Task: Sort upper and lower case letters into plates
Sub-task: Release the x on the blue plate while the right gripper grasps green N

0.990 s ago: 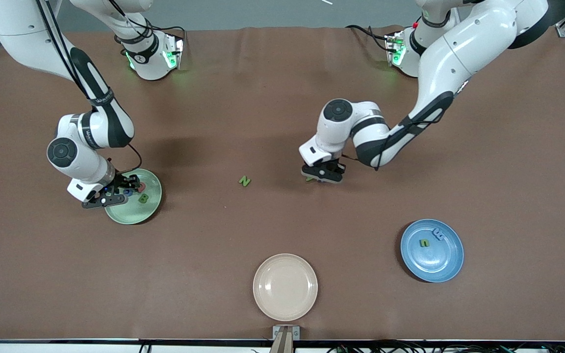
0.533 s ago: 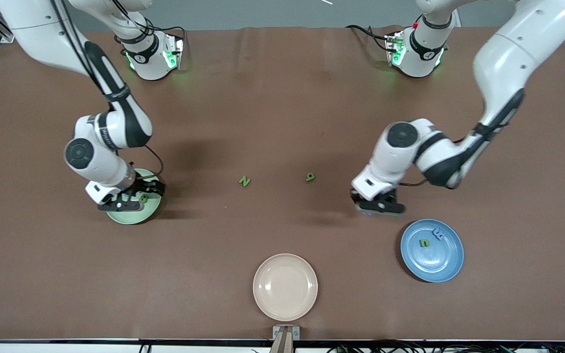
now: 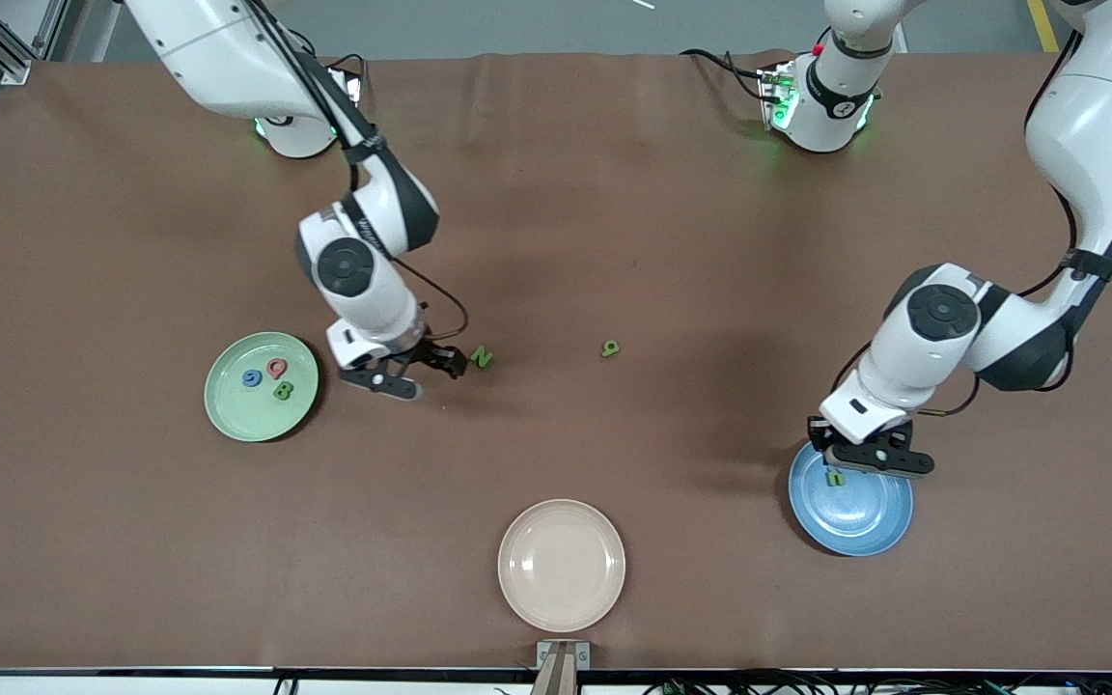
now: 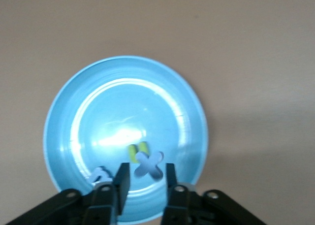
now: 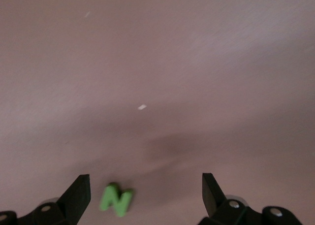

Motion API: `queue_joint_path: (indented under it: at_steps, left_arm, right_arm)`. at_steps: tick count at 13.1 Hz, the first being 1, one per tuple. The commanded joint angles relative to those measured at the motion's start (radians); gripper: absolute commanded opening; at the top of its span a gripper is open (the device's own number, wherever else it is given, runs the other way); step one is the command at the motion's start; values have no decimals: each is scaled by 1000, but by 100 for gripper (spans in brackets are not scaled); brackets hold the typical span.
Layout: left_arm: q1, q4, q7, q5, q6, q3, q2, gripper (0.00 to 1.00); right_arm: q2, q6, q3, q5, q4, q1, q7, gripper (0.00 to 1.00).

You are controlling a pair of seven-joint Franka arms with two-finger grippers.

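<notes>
Left end effector over blue plate, fingers slightly parted, blue x between and below the tips, grip uncertain. Right end effector wide open well above counter, green N between its fingers toward 7 o'clock in the right wrist view.

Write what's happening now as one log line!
left gripper: opening over blue plate, x released | right gripper: open above N
</notes>
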Motion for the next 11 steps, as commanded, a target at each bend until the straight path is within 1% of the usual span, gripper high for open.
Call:
queue_joint_path:
  at_steps: [1, 3, 5, 7, 8, 9, 10, 11]
  left_arm:
    - [1, 7, 15, -2, -6, -4, 8, 100]
    - [-3, -12, -2, -53, -6, -14, 0, 100]
    - [-5, -43, -55, -102, -6, -59, 0, 100]
    - [-45, -68, -204, -102, -9, -95, 0, 100]
    - [-93, -68, -277, -102, -42, -98, -1, 100]
    - [-147, -60, -362, -104, -99, -118, -1, 100]
    - [-207, -54, -472, -104, -131, -121, 0, 100]
    - [-259, -54, -559, -104, -133, -121, 2, 100]
  right_arm:
    - [63, 15, -19, -5, 62, 82, 94, 100]
    - [66, 21, -19, -5, 60, 87, 212, 100]
    - [82, 23, -21, -8, 60, 105, 345, 99]
    - [91, 44, -21, -14, 53, 111, 425, 93]
    - [95, 48, -21, -16, 53, 111, 450, 85]
    - [109, 49, -22, -17, 53, 116, 461, 76]
    - [117, 49, -22, -24, 53, 117, 462, 67]
    - [120, 49, -22, -27, 53, 117, 468, 59]
